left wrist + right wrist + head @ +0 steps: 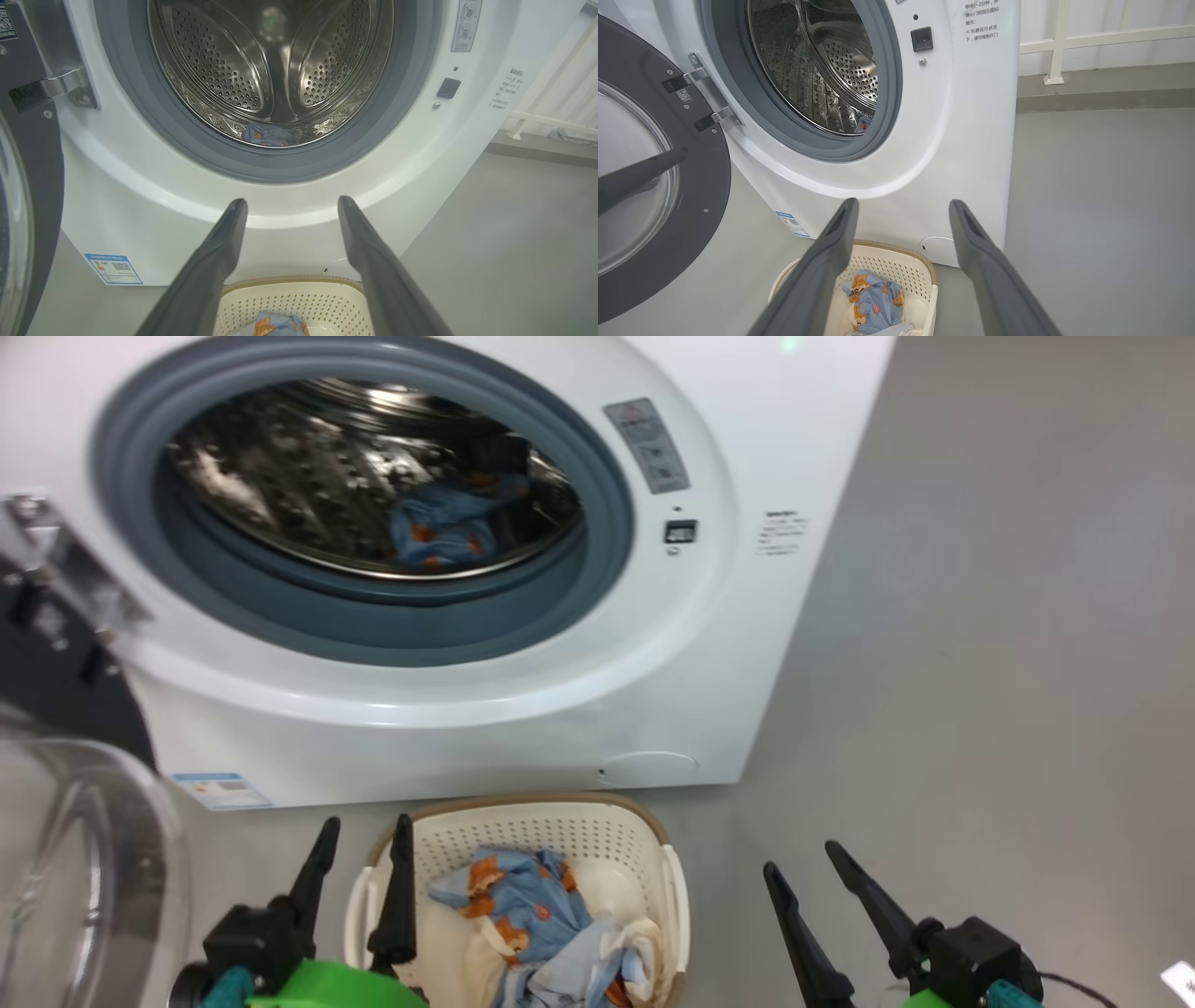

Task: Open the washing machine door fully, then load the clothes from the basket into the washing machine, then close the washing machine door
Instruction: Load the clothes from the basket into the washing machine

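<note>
Washing machine [523, 709] stands with its round opening facing the robot. The door [707, 196] is swung wide open on the left-side hinge [707, 116], inner face and glass bowl turned toward the basket side. One blue printed garment [448, 527] lies low in the steel drum [271, 60].

The basket [560, 821] sits on the grey floor, just in front of the machine's base, handles left and right. Its near end is cut off, so the long axis is unclear. The clothes [532, 915] are heaped inside it, blue piece on top.

Left gripper [367, 821] is released, fingers spread, holding nothing, over the basket's left rim. Right gripper [800, 857] is also released and empty, over bare floor right of the basket.

Labels:
- Blue sticker [113, 269] with QR code, low left.
- Grey warning label [649, 445].
- Chinese print [981, 21], too small to read.
</note>
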Motion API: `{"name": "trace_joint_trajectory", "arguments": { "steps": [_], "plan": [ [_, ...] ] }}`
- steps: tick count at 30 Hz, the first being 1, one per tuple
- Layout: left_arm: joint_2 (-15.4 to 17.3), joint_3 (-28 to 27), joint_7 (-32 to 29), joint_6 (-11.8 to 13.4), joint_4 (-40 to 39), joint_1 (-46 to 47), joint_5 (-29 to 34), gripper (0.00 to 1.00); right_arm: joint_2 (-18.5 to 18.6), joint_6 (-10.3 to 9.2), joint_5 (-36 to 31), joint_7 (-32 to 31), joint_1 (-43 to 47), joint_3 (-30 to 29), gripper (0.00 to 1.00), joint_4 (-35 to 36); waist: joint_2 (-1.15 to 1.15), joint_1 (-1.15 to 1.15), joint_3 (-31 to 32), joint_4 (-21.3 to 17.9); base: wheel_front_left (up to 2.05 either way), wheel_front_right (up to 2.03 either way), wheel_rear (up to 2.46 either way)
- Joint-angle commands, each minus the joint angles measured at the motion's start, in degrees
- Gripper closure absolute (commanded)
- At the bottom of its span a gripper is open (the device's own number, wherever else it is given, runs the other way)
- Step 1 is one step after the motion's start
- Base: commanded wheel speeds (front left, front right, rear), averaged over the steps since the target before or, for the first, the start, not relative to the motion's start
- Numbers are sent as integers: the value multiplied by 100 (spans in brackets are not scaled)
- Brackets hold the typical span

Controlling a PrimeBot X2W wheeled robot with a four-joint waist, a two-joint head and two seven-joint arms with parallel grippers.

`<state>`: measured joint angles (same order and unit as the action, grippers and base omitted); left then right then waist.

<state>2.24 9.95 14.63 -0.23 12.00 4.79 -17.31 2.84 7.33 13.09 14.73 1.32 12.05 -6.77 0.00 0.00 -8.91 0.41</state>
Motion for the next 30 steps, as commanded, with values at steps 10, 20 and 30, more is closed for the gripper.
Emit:
{"name": "trace_joint_trajectory", "arguments": {
  "steps": [10, 20, 30],
  "plan": [
    [65, -155, 37, 418, -1139, -999, -64, 0, 4, 16, -117, 27, 260, 64, 0, 175, 0, 0, 581, 282, 0, 0, 0],
    [65, -414, 37, 572, -1413, -1697, 12, 0, 4, 16, -285, 27, 704, -278, 0, 364, 0, 0, 843, 122, 0, 0, 0],
    [64, -518, 37, 542, -1417, -1833, 32, 0, 4, 16, -292, 27, 754, -312, 0, 432, 0, 0, 788, -87, 0, 0, 0]
  ]
}}
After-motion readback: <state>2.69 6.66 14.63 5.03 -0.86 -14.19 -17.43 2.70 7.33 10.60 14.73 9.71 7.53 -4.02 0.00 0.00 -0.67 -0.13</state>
